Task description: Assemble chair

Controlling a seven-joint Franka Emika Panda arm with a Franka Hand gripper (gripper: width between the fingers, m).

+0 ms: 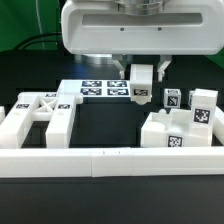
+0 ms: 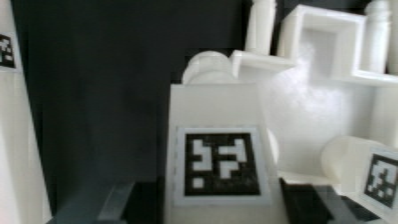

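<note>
Gripper (image 1: 142, 74): clamping the chair leg (image 1: 141, 92), which is held tilted beneath it; stacked chair parts (image 1: 176, 130) are sitting near, toward the table (image 1: 110, 125) edge on the exterior view's right.

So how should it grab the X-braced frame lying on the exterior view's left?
Probably a straight outer bar of the X-braced frame, from above: it lies flat and the bar looks narrow enough for the jaws. The gripper holds a tagged block now.
</note>
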